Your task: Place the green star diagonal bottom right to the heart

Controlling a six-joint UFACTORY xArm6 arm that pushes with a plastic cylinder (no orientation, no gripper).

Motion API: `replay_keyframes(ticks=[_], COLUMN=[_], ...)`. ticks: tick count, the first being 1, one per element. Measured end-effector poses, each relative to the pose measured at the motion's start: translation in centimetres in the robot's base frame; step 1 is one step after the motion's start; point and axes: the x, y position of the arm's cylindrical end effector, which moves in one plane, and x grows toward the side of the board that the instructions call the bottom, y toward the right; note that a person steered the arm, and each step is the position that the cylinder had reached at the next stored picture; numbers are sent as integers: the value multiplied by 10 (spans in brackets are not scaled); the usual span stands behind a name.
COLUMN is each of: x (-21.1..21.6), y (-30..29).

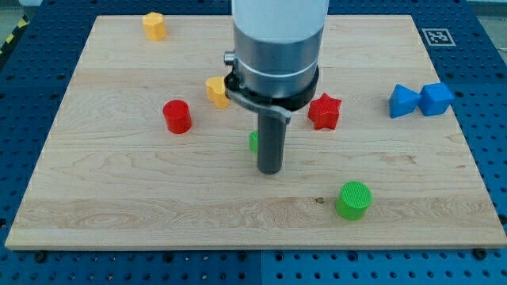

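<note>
Green star (pixel 253 142) sits mostly hidden behind my tip (pixel 270 170), touching; no gripper fitted, nothing grasped; off-centre contact risks spinning it wide of yellow heart (pixel 216 91).

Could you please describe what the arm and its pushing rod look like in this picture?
The arm is a wide cylinder, pale grey-white above and metallic grey below, ringed by a black clamp band with a small bolt on the view's left. Below it hangs a straight dark grey rod, ending in my tip. No cables or markings show.
</note>
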Motion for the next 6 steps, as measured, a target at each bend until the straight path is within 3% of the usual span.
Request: replay_keyframes(ticks=[1, 3, 5, 6], x=[-10, 41, 42, 41], y=[7, 19, 118, 201])
